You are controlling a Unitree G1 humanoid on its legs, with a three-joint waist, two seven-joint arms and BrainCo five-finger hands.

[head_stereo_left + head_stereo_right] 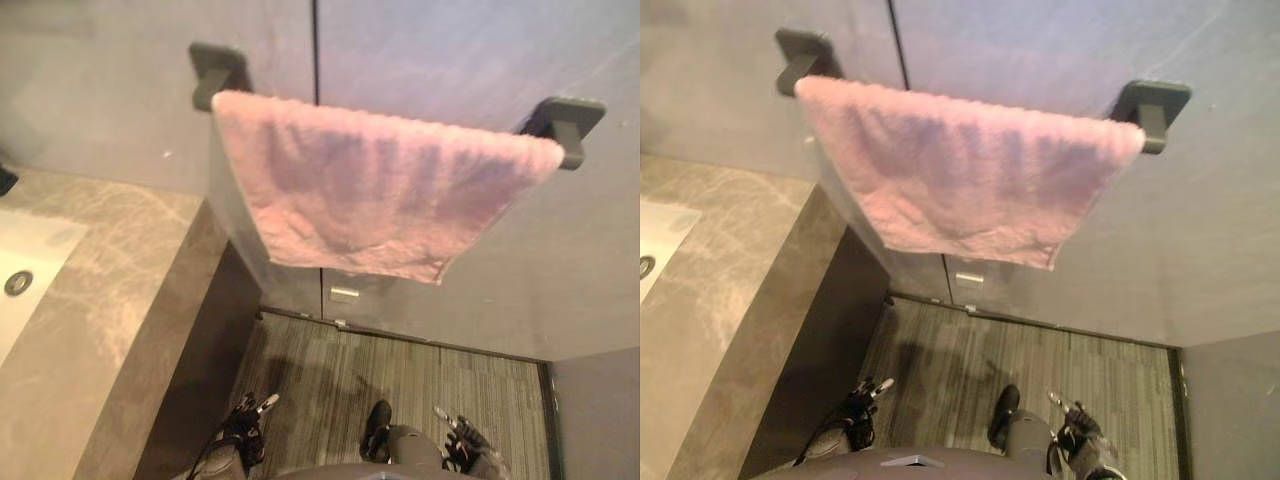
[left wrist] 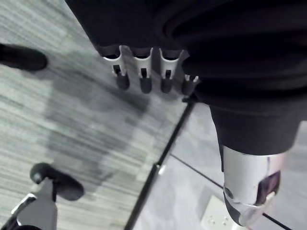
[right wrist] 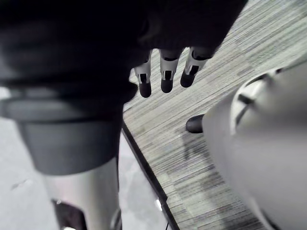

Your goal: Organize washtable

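A pink towel (image 1: 370, 190) hangs spread over a rail between two dark wall brackets (image 1: 215, 72) (image 1: 567, 120), its lower edge slanting down to the right. The marble washtable (image 1: 90, 300) runs along the left, with a white sink (image 1: 30, 250) and its drain (image 1: 18, 283). My left hand (image 1: 245, 420) hangs low beside the counter's dark front. In its wrist view the fingers (image 2: 141, 72) are relaxed over the floor and hold nothing. My right hand (image 1: 462, 440) hangs low at the right, fingers (image 3: 165, 72) also relaxed and empty.
Grey wall panels stand behind the towel, with a small socket plate (image 1: 343, 294) low on the wall. Striped grey carpet (image 1: 400, 360) covers the floor below. A dark object (image 1: 5, 180) sits at the counter's far left edge.
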